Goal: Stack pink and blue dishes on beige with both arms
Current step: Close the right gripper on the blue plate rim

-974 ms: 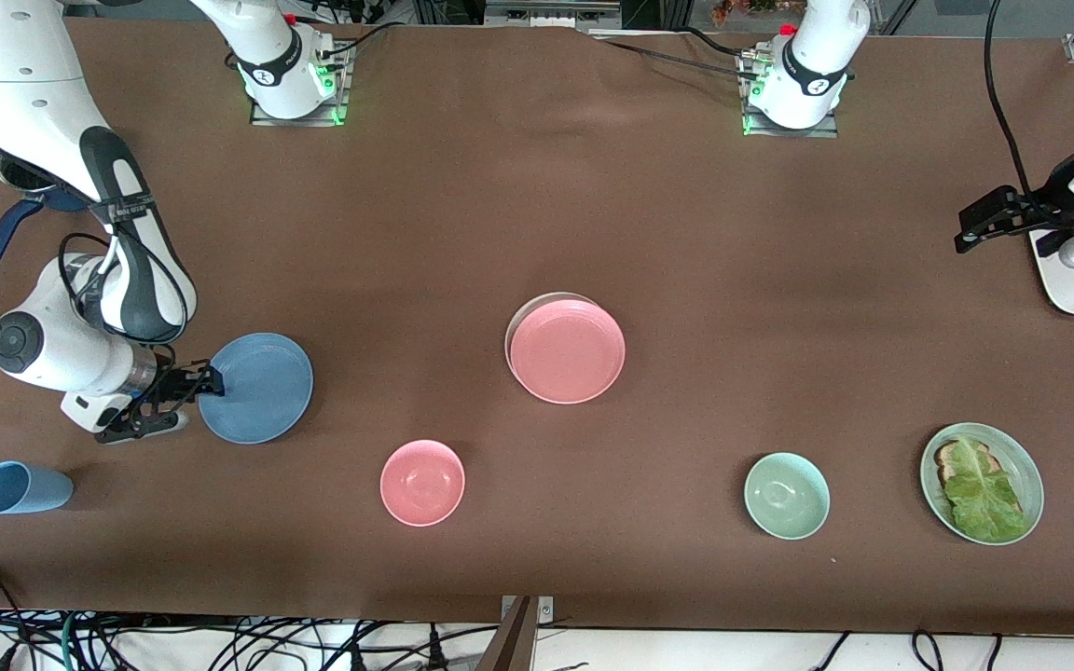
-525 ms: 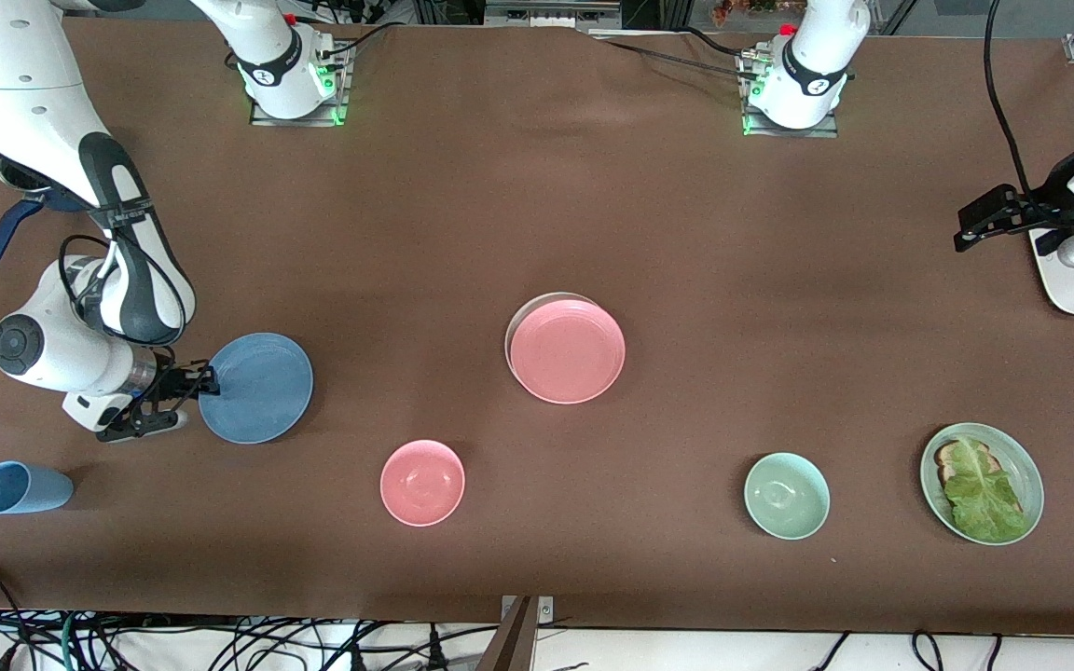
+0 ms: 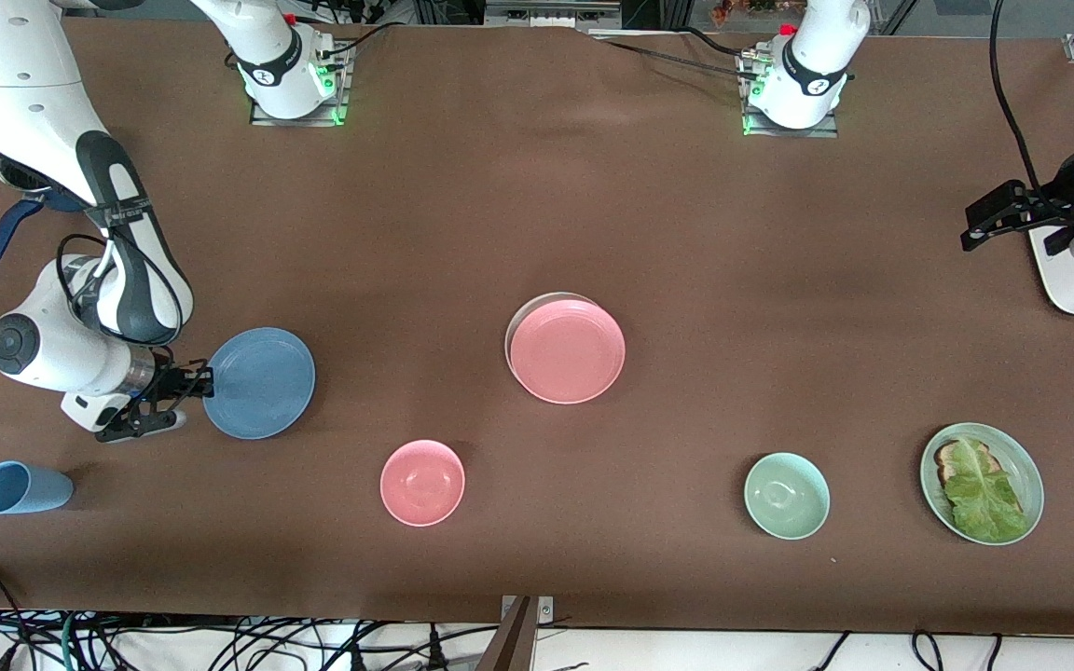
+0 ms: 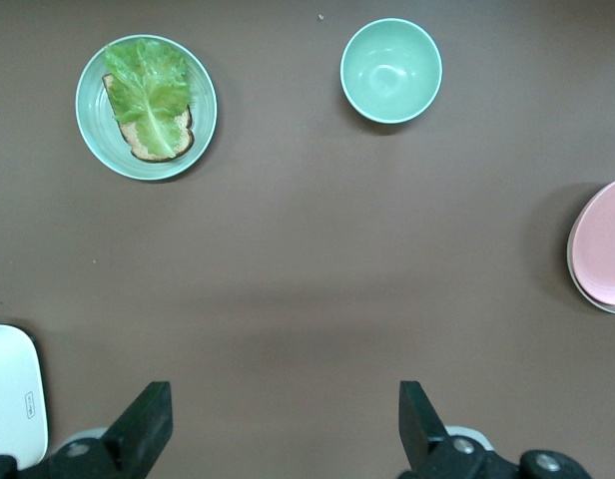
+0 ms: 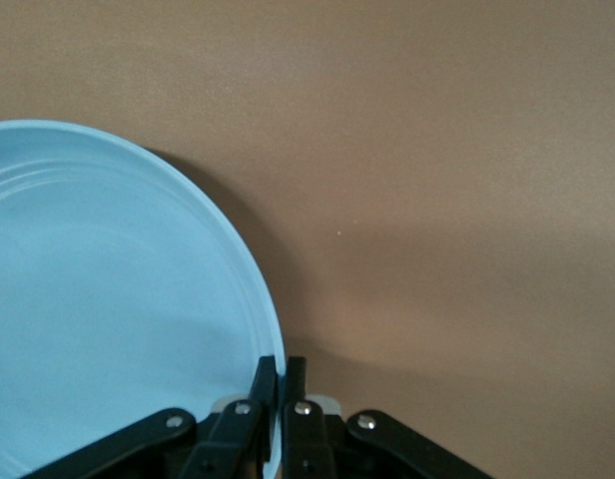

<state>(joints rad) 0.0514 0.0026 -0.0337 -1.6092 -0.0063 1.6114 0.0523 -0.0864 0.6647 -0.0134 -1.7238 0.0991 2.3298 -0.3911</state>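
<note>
The right gripper point(image 3: 199, 380) pinches the blue plate's point(image 3: 260, 383) nine o'clock rim, while the waiting left gripper point(image 4: 280, 424) hangs spread over bare table point(image 3: 779, 280).

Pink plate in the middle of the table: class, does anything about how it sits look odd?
Yes. The pink plate sits off-centre on the beige plate, leaving a pale crescent showing on the side toward the right arm's end. Nothing looks spilled or broken.
</note>
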